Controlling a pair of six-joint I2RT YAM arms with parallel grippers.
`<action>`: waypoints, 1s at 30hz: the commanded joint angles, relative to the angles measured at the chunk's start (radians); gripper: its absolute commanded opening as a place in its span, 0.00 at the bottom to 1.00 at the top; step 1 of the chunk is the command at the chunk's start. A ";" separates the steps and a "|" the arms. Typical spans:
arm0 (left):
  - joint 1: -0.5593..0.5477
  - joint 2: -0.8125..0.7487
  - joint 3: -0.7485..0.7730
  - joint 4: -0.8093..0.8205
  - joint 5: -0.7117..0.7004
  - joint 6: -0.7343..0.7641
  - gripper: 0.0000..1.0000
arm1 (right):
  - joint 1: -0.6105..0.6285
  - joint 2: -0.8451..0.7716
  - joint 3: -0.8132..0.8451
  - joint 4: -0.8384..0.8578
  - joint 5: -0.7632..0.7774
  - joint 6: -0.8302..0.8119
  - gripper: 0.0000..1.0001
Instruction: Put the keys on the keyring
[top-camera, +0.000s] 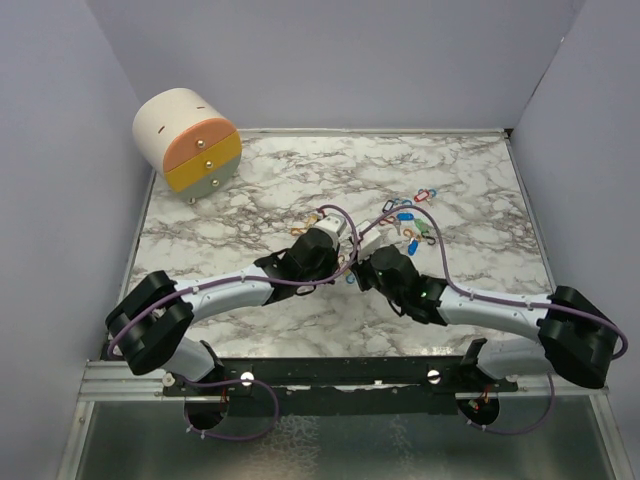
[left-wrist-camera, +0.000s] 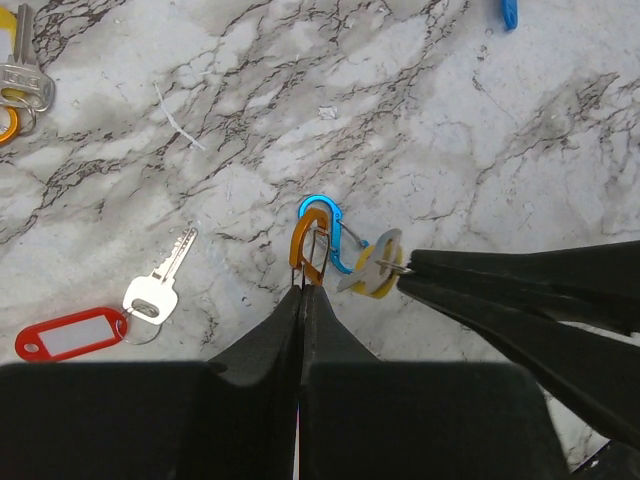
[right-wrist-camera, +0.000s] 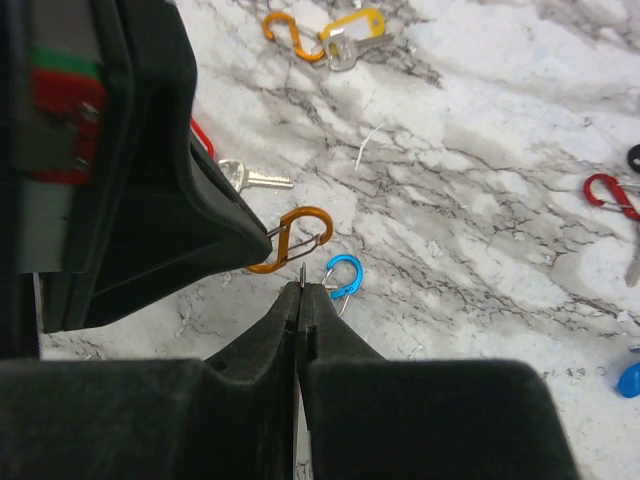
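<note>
Left tool (left-wrist-camera: 302, 290): jaws fully together, pinching the bottom edge of the orange carabiner (left-wrist-camera: 297, 243) and holding it near the middle of the worktop (left-wrist-camera: 470, 130). Right tool (left-wrist-camera: 405, 270): also clamped, gripping the silver key (left-wrist-camera: 383, 252), which has a yellow head cover, just beside the carabiner's wire gate. The key is not threaded on yet, as far as these views show.

Risks:
- Both grips are on thin edges only. If you push the key against the gate, the carabiner probably pivots or pops out of your left tool.
- The key's eye is tiny and the right wrist view shows it almost edge-on. A slight misalignment likely means it skids off the gate instead of opening it.
- A blue carabiner (left-wrist-camera: 320, 201) lies on the worktop below the orange one, apart from it. It could snag and drag along, or you could clip the wrong loop.
- The two tools are nearly touching, so any sideways correction risks a finger-on-finger bump.

Materials and shapes:
- The carabiners are small, S-shaped, anodised-looking metal with sprung wire gates. They look smooth and slippery.
- The key is flat, hard metal, and the yellow cover looks like plastic.
- The worktop has a glossy marble print and looks slick.
- A second key on a red tag (left-wrist-camera: 70, 335), oblong plastic with a pale insert, lies loose to the left.
</note>
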 joint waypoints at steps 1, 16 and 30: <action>0.004 0.037 0.014 -0.029 -0.034 0.018 0.00 | 0.005 -0.107 0.005 -0.014 0.076 0.029 0.01; 0.046 0.140 0.055 -0.078 0.022 0.027 0.18 | 0.005 -0.225 -0.017 -0.076 0.087 0.035 0.01; 0.046 0.166 0.053 -0.064 -0.013 0.015 0.42 | 0.005 -0.244 -0.027 -0.077 0.098 0.044 0.01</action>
